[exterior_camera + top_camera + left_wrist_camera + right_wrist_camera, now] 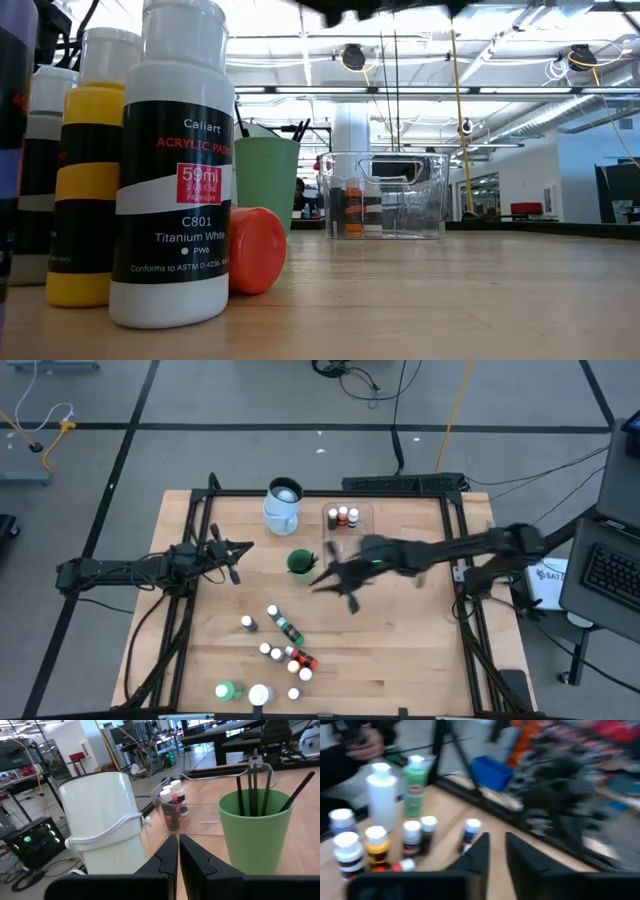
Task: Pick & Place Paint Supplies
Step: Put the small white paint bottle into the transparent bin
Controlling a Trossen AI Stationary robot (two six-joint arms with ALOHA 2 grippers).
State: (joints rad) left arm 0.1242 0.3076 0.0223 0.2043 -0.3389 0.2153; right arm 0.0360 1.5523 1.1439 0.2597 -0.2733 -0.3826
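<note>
here the right gripper (345, 582) hangs over the middle of the wooden table (400, 650), just right of the green cup (299, 562), with its arm reaching in from the right edge. it is smeared in the overhead view; its own wrist view shows the two dark fingers (479, 851) with a narrow gap between them and nothing in it, though how far apart they truly stand i cannot tell.

the left gripper (238, 549) waits near the left side of the table, pointing toward the pale jug (282, 506), its jaws pressed together and empty.

most of the small paint bottles (290, 650) stand or lie scattered on the near half of the table, a red one on its side among them. the larger green bottle (227, 690) and the white jar (260, 695) stand side by side at the near edge. three bottles (344, 516) already stand in the clear tub (364, 512) at the far side, just right of the jug. the dark brushes (252, 787) stand upright in the green cup.
</note>
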